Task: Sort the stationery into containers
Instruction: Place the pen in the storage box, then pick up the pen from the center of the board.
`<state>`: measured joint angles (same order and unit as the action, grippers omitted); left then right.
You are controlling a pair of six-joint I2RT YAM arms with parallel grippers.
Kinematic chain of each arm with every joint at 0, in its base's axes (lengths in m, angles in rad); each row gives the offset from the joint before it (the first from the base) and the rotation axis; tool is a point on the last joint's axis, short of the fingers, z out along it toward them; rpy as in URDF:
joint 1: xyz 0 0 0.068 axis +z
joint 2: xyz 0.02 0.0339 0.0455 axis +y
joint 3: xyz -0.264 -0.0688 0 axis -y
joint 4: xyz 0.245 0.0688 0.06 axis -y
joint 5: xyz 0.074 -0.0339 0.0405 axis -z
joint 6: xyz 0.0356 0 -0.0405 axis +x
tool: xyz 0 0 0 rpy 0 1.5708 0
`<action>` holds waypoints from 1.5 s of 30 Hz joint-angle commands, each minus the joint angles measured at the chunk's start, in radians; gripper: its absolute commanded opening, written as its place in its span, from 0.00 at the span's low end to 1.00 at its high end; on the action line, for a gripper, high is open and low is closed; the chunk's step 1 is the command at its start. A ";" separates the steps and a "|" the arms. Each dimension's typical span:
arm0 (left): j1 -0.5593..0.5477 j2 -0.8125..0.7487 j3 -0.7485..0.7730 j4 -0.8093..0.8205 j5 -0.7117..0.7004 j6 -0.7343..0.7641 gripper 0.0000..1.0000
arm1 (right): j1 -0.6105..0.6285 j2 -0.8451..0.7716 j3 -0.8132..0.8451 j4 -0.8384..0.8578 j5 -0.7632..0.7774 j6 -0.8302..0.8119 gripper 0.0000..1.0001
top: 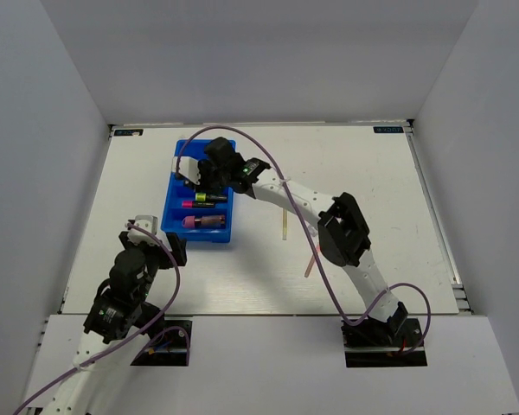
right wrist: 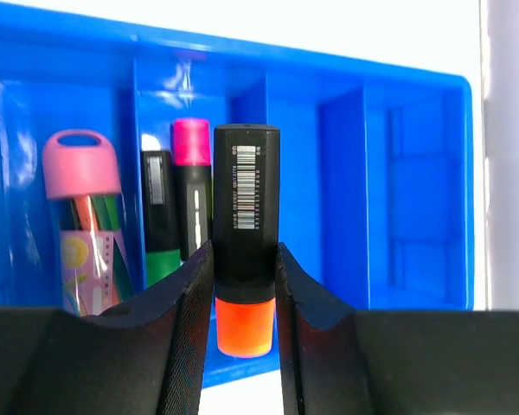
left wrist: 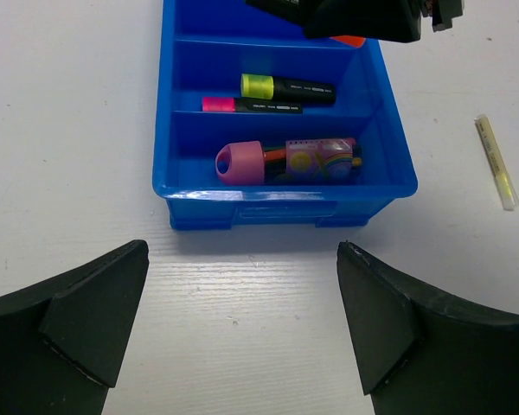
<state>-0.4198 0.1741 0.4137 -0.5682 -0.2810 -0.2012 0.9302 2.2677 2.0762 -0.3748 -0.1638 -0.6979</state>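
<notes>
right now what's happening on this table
The right end effector holds an orange-tipped black highlighter over the blue tray. A pink-capped tube of coloured pencils lies in the nearest compartment, a yellow highlighter and a pink highlighter in the next. The left end effector is open in front of the tray. Two thin sticks lie on the table.

1. Left arm (top: 125,290) and right arm (top: 356,251): white links, bulky black joint housings.
2. Purple cable (top: 221,129) runs along each arm.
3. Black base plates (top: 363,354) at the table's (top: 372,173) near edge.
4. Left gripper (left wrist: 242,311): fingers (left wrist: 82,324) matte black, wedge-shaped.
</notes>
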 commanded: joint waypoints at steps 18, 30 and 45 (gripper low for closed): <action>0.007 0.001 -0.001 0.002 -0.004 -0.009 1.00 | -0.007 0.073 0.018 0.071 -0.029 -0.017 0.55; 0.007 0.091 -0.006 0.111 0.232 0.019 0.70 | -0.007 -0.136 -0.007 0.051 0.106 0.168 0.00; -0.247 1.040 0.474 0.306 0.458 -0.061 0.84 | -0.332 -0.806 -0.793 -0.247 0.362 0.575 0.00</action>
<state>-0.5858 1.0916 0.8059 -0.3054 0.2310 -0.2554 0.6228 1.4860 1.4136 -0.5434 0.2214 -0.2375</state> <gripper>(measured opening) 0.799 0.003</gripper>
